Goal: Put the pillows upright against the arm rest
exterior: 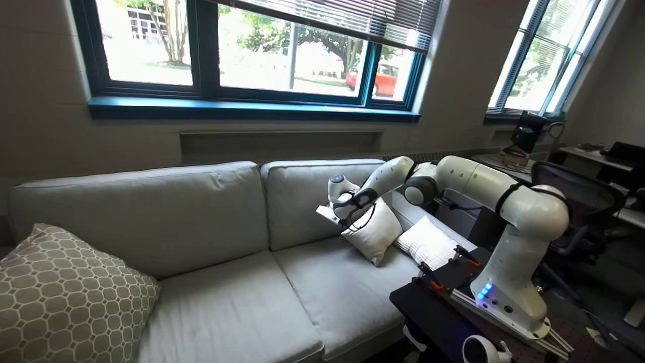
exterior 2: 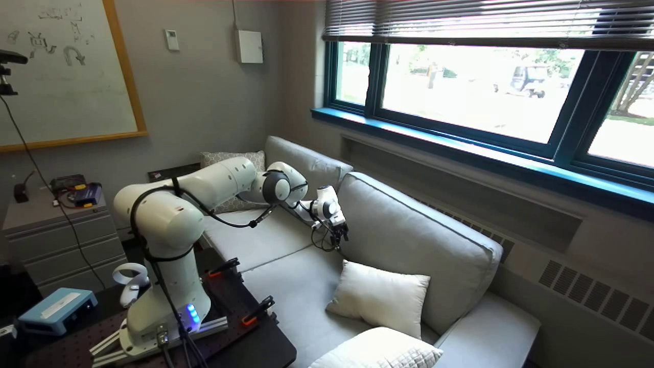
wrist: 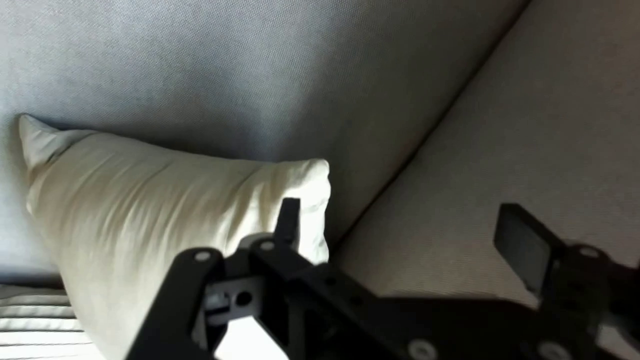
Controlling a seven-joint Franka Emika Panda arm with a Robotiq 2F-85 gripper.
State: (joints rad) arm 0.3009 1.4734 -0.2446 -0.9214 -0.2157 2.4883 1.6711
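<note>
A smooth cream pillow (exterior: 379, 233) sits tilted on the seat by the back cushion, near the arm rest end; it also shows in an exterior view (exterior 2: 380, 296) and in the wrist view (wrist: 145, 210). A ribbed white pillow (exterior: 428, 243) lies beside it, closer to the grey-beige arm rest (exterior 2: 493, 329); an exterior view cuts off this pillow's lower part (exterior 2: 383, 350), and only an edge shows in the wrist view (wrist: 40, 325). My gripper (wrist: 400, 205) is open and empty, above the smooth pillow's corner. One finger overlaps that corner in view; contact cannot be told.
A big lattice-patterned pillow (exterior: 75, 297) sits at the far end of the sofa. Back cushions (exterior 2: 409, 245) rise behind the gripper. The robot's black table (exterior: 423, 312), with orange-and-black clamps (exterior 2: 258, 311), stands at the sofa's front edge.
</note>
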